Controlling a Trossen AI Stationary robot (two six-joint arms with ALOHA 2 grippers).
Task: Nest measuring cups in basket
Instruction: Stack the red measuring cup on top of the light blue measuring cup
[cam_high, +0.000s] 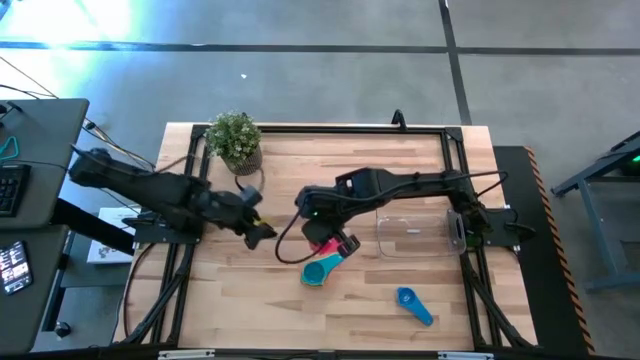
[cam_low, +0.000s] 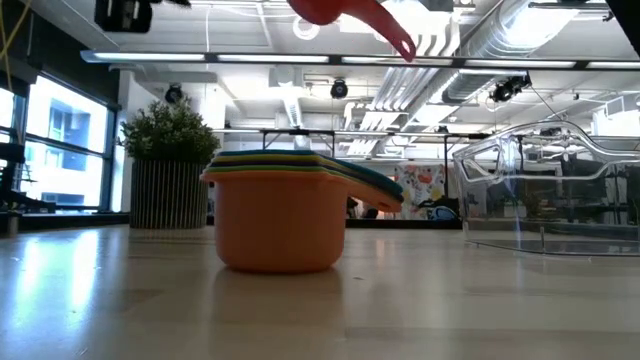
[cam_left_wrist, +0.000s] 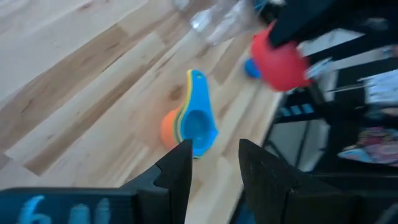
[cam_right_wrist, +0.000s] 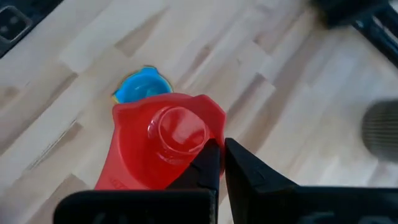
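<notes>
A stack of nested measuring cups (cam_high: 320, 271), orange outermost and teal innermost, stands on its base on the table (cam_low: 280, 225) (cam_left_wrist: 189, 127). My right gripper (cam_high: 343, 246) (cam_right_wrist: 222, 163) is shut on a magenta cup (cam_right_wrist: 165, 140), held well above the stack and slightly to its far side. A blue cup (cam_high: 413, 304) lies alone toward the near right. The clear basket (cam_high: 415, 232) stands right of the stack (cam_low: 550, 190). My left gripper (cam_high: 262, 232) (cam_left_wrist: 216, 163) is open and hovers left of the stack. My right gripper pinches the magenta cup between its two fingers at the bowl's edge (cam_right_wrist: 210, 144), coming from above and slanting down. The cup is lifted clear of the table and tilted, its flat handle (cam_low: 398, 42) pointing down. It hangs over the stack (cam_right_wrist: 142, 88).
A potted green plant (cam_high: 235, 141) stands at the far left of the table (cam_low: 170, 170). A dark frame rail (cam_high: 320, 128) runs round the table's edge. Bare wood (cam_high: 250, 300) lies between the stack and the near edge.
</notes>
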